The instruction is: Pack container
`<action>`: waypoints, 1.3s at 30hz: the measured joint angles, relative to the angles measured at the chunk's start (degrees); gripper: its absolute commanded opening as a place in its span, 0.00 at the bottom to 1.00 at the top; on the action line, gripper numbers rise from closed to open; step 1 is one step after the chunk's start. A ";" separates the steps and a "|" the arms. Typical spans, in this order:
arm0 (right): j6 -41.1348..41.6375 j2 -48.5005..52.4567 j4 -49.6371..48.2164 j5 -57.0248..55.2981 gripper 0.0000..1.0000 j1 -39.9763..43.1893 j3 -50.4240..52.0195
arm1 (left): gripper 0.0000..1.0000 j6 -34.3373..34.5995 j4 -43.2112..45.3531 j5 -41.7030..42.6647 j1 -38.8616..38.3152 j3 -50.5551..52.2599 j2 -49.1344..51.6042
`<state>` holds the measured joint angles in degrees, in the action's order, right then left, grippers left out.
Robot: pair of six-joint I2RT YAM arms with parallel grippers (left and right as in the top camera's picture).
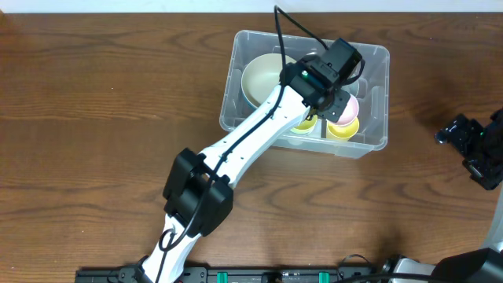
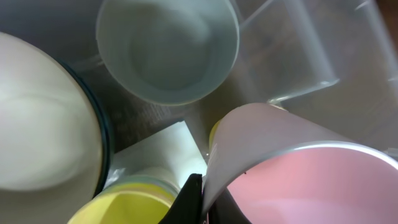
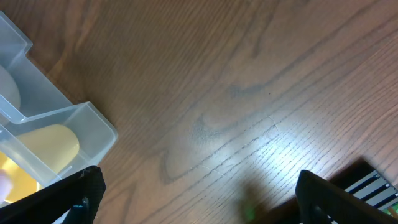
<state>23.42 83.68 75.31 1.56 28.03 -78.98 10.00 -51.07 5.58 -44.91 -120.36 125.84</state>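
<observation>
The container (image 1: 376, 71) is a large clear bin at the back of the table, right of centre. My left arm reaches into it, and my left gripper (image 1: 338, 104) is shut on the rim of a pink bowl (image 2: 311, 186), with one finger on each side of the bowl wall. That pink bowl (image 1: 350, 106) hangs tilted over a yellow bowl (image 1: 343, 128). A big cream bowl (image 2: 37, 124) and a pale grey-blue bowl (image 2: 168, 46) lie inside too. My right gripper (image 3: 205, 199) stands open over bare wood, right of the container's corner (image 3: 93, 124).
A whitish label (image 2: 155, 149) lies on the bin floor between the bowls. Another yellow bowl (image 2: 124, 208) sits just left of my left fingers. The right gripper (image 1: 471, 145) waits near the table's right edge.
</observation>
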 measured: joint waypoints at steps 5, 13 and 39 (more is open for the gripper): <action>0.00 0.00 0.00 0.00 0.99 0.00 0.00 | 0.06 0.00 -0.68 0.00 -0.02 0.00 0.17; 0.00 0.00 0.00 0.00 0.99 0.00 0.00 | 0.47 -0.79 -1.33 0.00 -0.50 0.00 0.17; 0.00 0.00 0.00 0.00 0.99 0.00 0.00 | 0.98 -0.61 -20.46 -11.63 10.01 -0.57 -37.92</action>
<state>23.42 83.68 75.31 1.56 28.03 -78.98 9.39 -71.53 -6.04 -34.89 -120.92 87.92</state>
